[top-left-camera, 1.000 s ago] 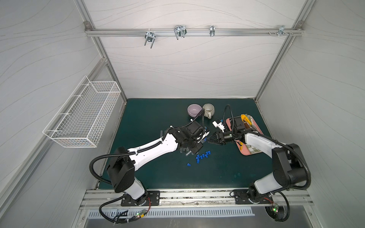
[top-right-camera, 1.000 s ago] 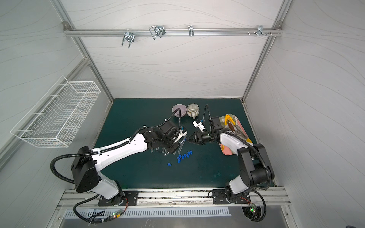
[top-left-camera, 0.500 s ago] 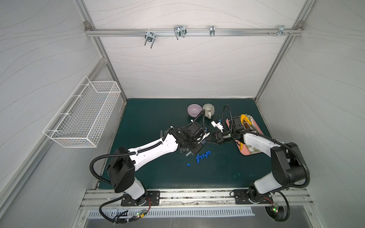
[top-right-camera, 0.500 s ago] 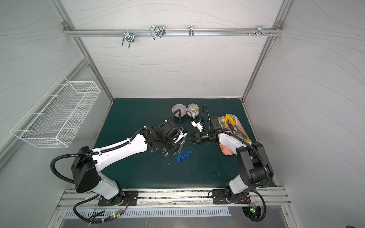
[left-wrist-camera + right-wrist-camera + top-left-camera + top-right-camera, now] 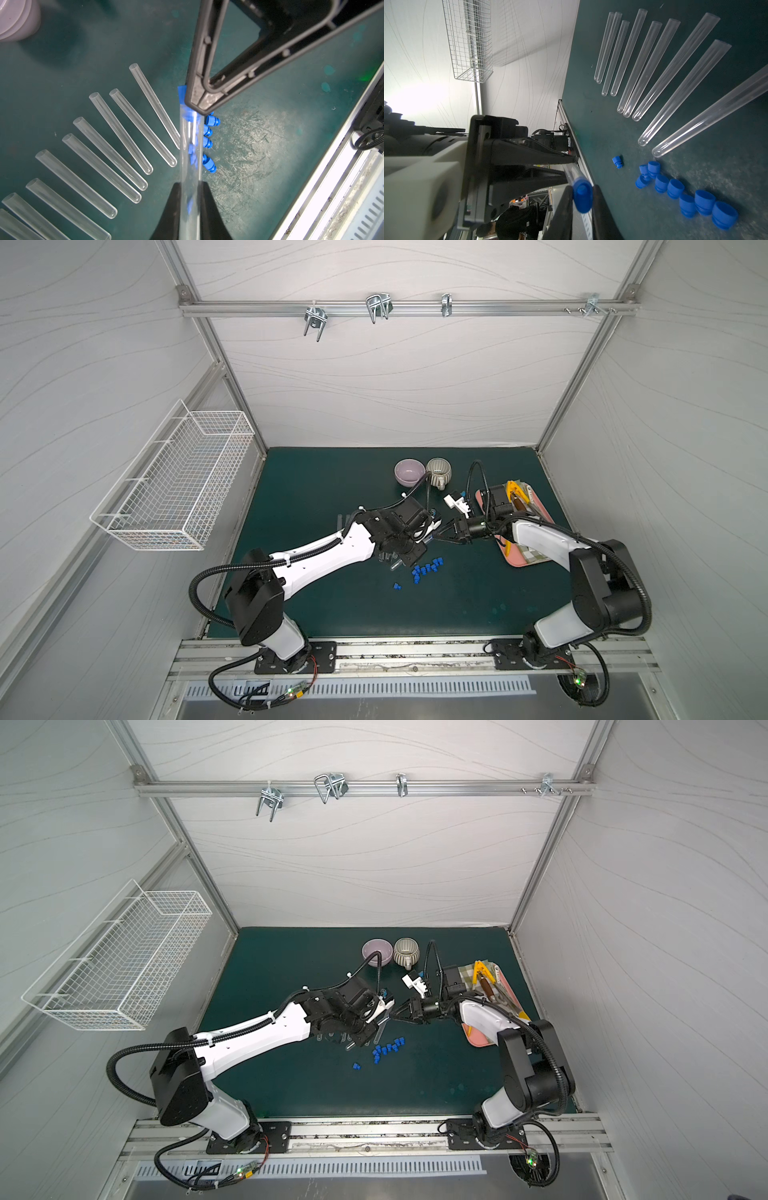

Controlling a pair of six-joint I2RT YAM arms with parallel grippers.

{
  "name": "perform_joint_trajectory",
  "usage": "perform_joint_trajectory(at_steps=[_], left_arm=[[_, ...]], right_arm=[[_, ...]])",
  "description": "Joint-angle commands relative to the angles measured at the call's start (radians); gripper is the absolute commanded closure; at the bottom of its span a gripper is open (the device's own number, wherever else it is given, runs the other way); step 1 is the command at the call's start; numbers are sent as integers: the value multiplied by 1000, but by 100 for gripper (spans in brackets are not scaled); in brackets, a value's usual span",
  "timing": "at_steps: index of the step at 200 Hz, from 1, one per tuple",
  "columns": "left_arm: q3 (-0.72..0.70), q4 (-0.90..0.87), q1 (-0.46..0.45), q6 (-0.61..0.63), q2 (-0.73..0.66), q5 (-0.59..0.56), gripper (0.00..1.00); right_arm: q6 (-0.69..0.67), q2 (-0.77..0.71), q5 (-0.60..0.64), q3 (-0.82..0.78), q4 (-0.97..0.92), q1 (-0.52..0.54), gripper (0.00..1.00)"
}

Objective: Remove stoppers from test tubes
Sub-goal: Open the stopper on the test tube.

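- Blue plastic marks the spot: the blue stopper point(image 5: 582, 197) sits in the mouth of the held test tube point(image 5: 190, 166), lifted off the desk point(image 5: 324, 489) near its middle.
- Your right claw point(image 5: 582, 188) is closed on that plug, with one finger pressed to each side of it.
- Your left claw point(image 5: 190, 185) is clamped on the tube's clear body further down. The tube runs straight out between its fingers toward the right claw.
- Your left arm point(image 5: 324, 556) stretches from its base at the front rail diagonally inward. The white forearm is low over the desk and the wrist is turned toward the other arm.
- Your right arm point(image 5: 536, 537) stands up from its base with the elbow high. Its forearm comes in over the pink tray point(image 5: 517, 560) — the two claws meet tip to tip in both top views.
- The empty test tubes point(image 5: 109, 154) lie fanned on the desk, all unplugged, partly under the left wrist.
- The loose stoppers point(image 5: 675, 187) cluster on the desk just beside the tubes' rounded ends, with a lone stopper point(image 5: 617, 161) a little apart.
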Motion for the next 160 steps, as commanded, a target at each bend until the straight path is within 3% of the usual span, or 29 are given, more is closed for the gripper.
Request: perform_joint_trajectory(at_steps=[1, 66, 160], left_arm=[[-1, 31, -10, 26, -31, 6, 98], [-3, 32, -15, 30, -29, 2, 98], [-5, 33, -16, 29, -29, -16, 98]], right_arm=[[-31, 13, -19, 22, -18, 7, 77], [-25, 15, -22, 27, -11, 13, 77], [-27, 12, -54, 15, -3, 10, 96]])
